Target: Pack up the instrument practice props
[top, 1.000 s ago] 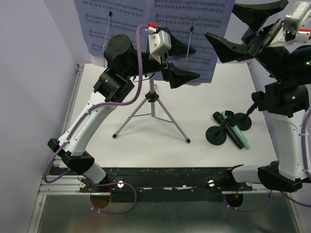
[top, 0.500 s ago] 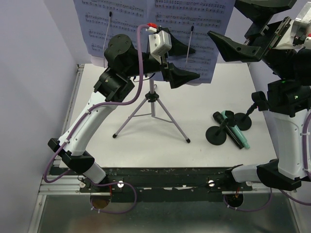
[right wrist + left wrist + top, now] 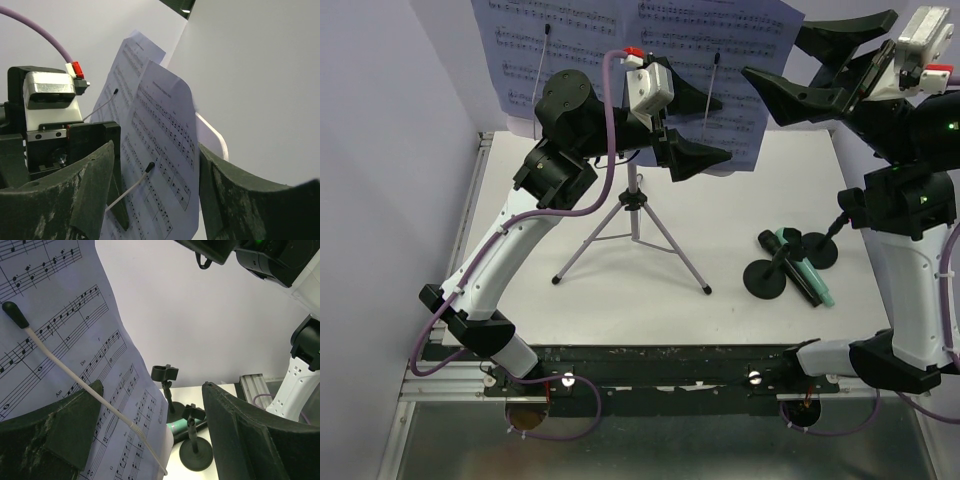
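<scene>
Barely started imo: white sheet-music pages [image 3: 620,50] sit up on the silver tripod stand [image 3: 637,215], two black round-based clip holders [image 3: 767,280] and the teal microphone [image 3: 817,288] lie on the table [image 3: 720,215], left gripper [image 3: 152,386] and right gripper [image 3: 155,147] both spread around page edges, pinching nothing.

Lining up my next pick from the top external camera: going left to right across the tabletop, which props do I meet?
In order: silver tripod → nearer clip holder → farther clip holder. The teal microphone lies across between both holders, so it is left out of the order.
</scene>
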